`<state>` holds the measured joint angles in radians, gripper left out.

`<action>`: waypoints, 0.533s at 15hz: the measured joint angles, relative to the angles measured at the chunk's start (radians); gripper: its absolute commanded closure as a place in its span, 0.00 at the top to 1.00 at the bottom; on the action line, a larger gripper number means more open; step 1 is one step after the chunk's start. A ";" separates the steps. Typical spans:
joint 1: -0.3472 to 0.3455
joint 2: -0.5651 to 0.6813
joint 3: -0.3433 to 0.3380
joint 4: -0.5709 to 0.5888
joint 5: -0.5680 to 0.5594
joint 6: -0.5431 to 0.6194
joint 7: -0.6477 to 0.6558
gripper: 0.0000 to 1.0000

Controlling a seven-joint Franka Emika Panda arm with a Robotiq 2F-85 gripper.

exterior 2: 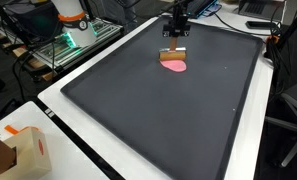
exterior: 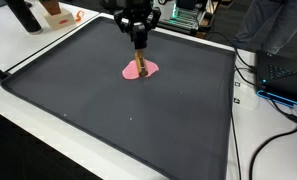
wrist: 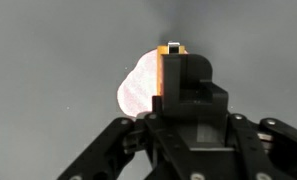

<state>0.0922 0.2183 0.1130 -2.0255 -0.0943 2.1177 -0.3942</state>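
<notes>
The mat (exterior: 138, 125) looks matt and rubbery, the pink patch (exterior: 153, 70) soft, the roller (exterior: 138, 64) bare wood.

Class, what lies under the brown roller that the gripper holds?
A flat pink patch lies under the brown roller, on the dark mat. The roller and gripper cover the patch's middle, so whether they touch cannot be seen.

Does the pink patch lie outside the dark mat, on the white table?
No, in an exterior view the pink patch lies fully inside the dark mat, away from its edges.
</notes>
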 measured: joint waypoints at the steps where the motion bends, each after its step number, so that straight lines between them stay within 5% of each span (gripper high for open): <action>1: 0.000 0.000 -0.001 0.001 -0.002 0.001 0.004 0.23; 8: 0.000 0.002 -0.011 0.006 -0.010 0.005 0.043 0.23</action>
<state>0.0921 0.2204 0.1020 -2.0194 -0.1043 2.1229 -0.3515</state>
